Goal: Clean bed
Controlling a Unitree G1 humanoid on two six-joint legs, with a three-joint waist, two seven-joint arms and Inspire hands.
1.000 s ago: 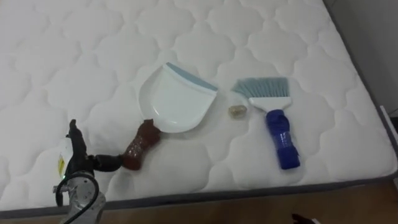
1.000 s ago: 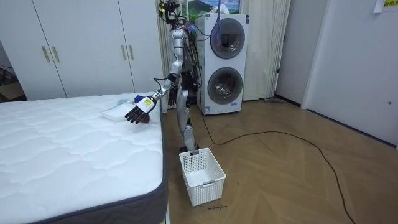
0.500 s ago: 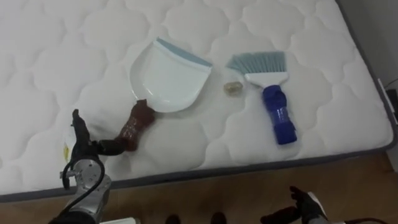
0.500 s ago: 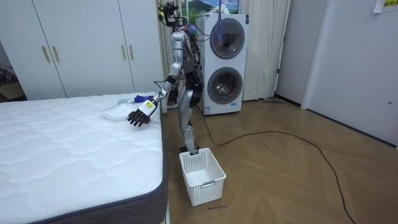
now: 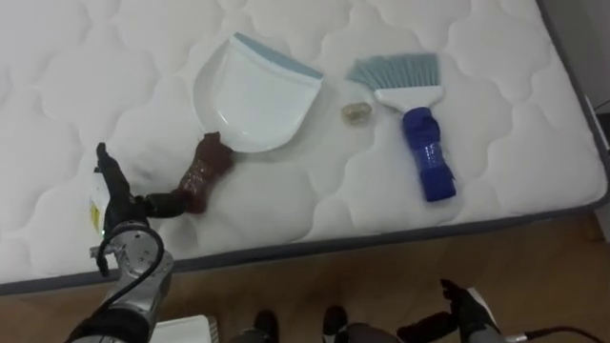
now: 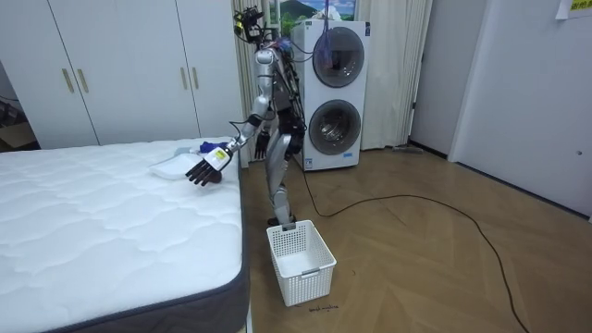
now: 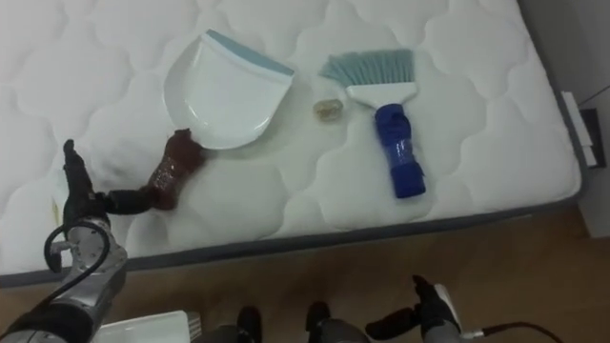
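Observation:
A white dustpan (image 5: 253,95) with a grey-blue lip and a brown handle (image 5: 199,177) lies on the white quilted mattress (image 5: 86,86). To its right lies a brush (image 5: 424,162) with a blue handle and pale bristles. A small crumpled scrap (image 5: 357,113) sits between dustpan and brush. My left hand (image 5: 120,208) hovers over the mattress near its front edge, fingers spread and open, one fingertip at the end of the dustpan handle. My right hand (image 5: 456,312) hangs low over the floor, fingers loosely spread and holding nothing.
I stand at the bed's side edge (image 6: 242,231), with a white plastic basket (image 6: 301,262) on the wood floor by my feet. Stacked washing machines (image 6: 335,92) are behind me, and wardrobes (image 6: 129,65) line the wall beyond the bed.
The camera has tipped down, bringing the floor and my right hand into view. My left hand has edged closer to the dustpan handle. Dustpan, brush and scrap lie where they were.

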